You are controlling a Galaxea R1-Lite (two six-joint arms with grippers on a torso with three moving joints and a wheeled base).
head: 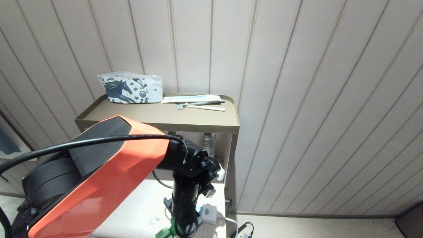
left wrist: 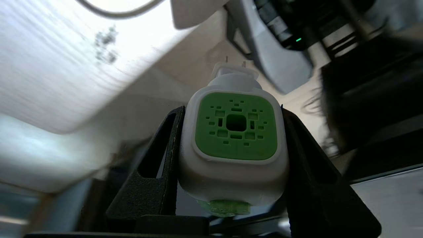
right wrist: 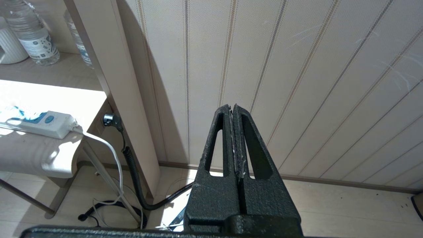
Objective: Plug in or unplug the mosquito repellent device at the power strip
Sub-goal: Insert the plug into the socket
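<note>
The mosquito repellent device (left wrist: 235, 132), a white head with a perforated green face, sits between the black fingers of my left gripper (left wrist: 232, 110), which is shut on it. Its two metal prongs (left wrist: 235, 61) point away from the wrist and are in no socket. A strip of its green bottle (left wrist: 224, 207) shows under the head. In the head view my left arm reaches down over the low white table (head: 138, 208), with a bit of green (head: 166, 232) at the lower edge. The power strip (head: 207, 211) (right wrist: 43, 123) lies at the table's corner. My right gripper (right wrist: 232, 107) is shut and empty, parked facing the wall.
A brown shelf tray (head: 198, 124) above holds a horse-print pouch (head: 130, 88) and a toothbrush (head: 201, 106). Water bottles (right wrist: 33, 33) and a white mug (right wrist: 8, 46) stand in the shelf recess. The strip's white cord (right wrist: 110, 155) and a black corrugated cable (right wrist: 134, 178) hang to the floor.
</note>
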